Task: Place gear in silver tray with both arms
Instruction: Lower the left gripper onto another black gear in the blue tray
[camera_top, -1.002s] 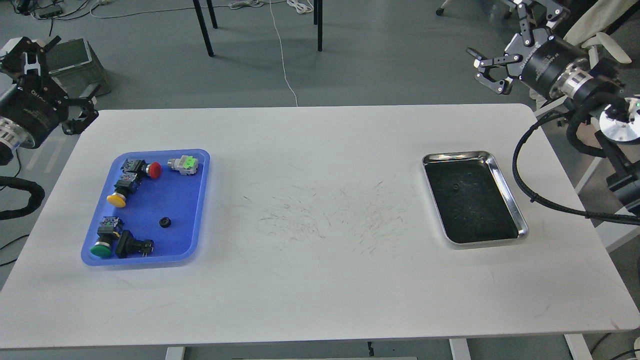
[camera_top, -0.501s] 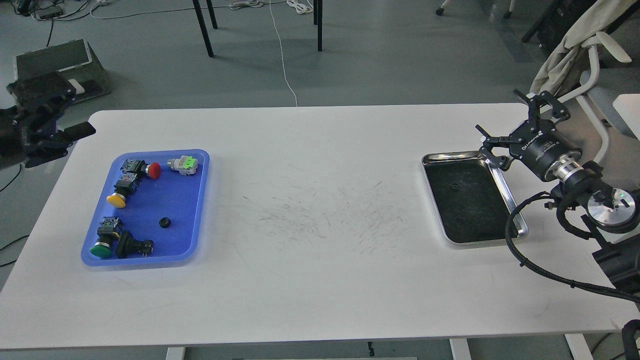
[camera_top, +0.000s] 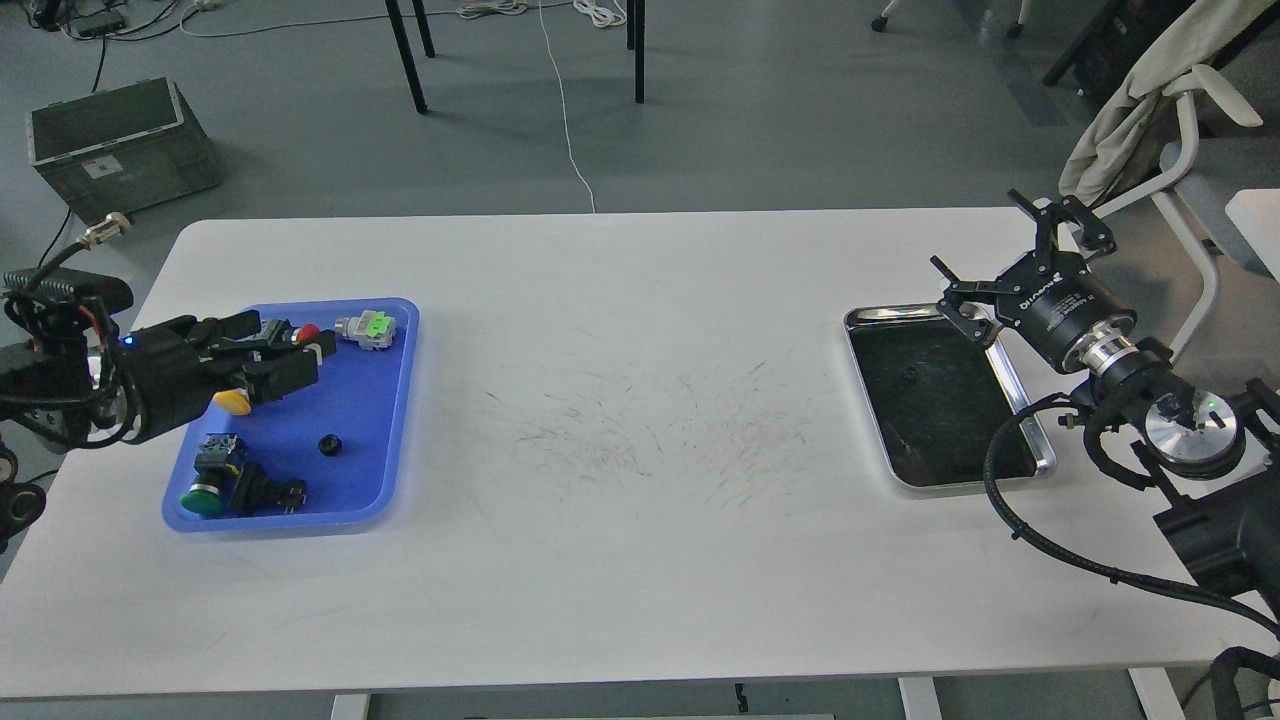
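in the head view, the white table (camera_top: 640, 560) carries a blue tray (camera_top: 375, 440) on its left side and the silver tray (camera_top: 1010, 380) well apart on its right. the gear (camera_top: 329, 445), a small black toothed piece, lies loose on the blue tray's floor, near the lower middle, with a green push-button (camera_top: 204, 497) and a black switch (camera_top: 262, 490) just beside it to the left and a green-and-grey switch (camera_top: 367, 329) near the far rim. the left claw (camera_top: 285, 360) hangs over the tray's upper part, above the red and yellow buttons, its fingers apart with nothing between them; the gear sits nearer the viewer than the claw and untouched. the right claw (camera_top: 1000, 275) hovers at the silver tray's far right corner, fingers spread wide and empty. the silver tray's dark bottom shows only a small dark speck that i cannot identify. as i judge it, the risks are these: the gear is small and dark, so a slightly off descent could pinch the neighbouring black switch or nudge the gear away; the shallow blue tray may slide under a hard touch; and a handover between arms could drop so tiny a part onto the table.
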